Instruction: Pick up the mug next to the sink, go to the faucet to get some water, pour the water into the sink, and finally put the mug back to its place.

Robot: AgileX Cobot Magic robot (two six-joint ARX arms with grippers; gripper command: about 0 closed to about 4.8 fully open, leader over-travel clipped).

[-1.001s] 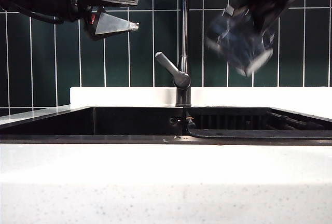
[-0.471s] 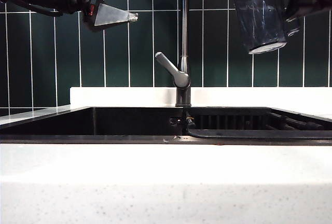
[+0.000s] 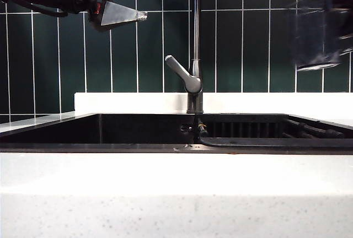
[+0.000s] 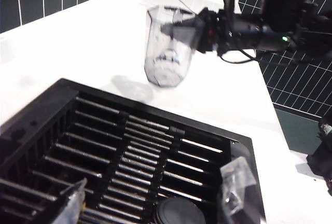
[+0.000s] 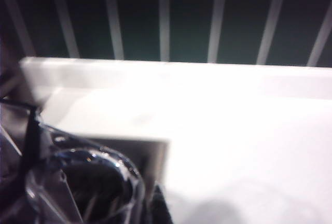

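The last step looks to be in hand: the mug [image 3: 319, 33] hangs upright at the far right of the exterior view, high above the right end of the sink [image 3: 165, 133] and well apart from the faucet [image 3: 194, 45], which stands in the middle of that frame with its lever slanting up to the left. The right gripper [image 4: 193, 27] has its fingers closed on the mug's side; in the left wrist view the glass shows in the upper middle, hanging over the white tabletop [image 4: 93, 42] just past the sink's far edge, its shadow falling on the stone below it. The picture is blurred, but no water can be made out in the mug; it seems empty, which would fit a pour already made. The sink shows a dark slatted rack [image 4: 129, 151] and a round drain plug [image 4: 174, 211] near the lower middle of the left wrist view; whether water lies in the basin cannot be told. The left gripper [image 3: 144, 5] waits at the upper left of the exterior view, fingers apart and holding nothing. The next move calls for bringing the mug down level onto bare tabletop beside the sink, base flat, clear of the basin's rim, and only then parting the fingers, since a thick glass let go early or tilted could tip or knock the stone.
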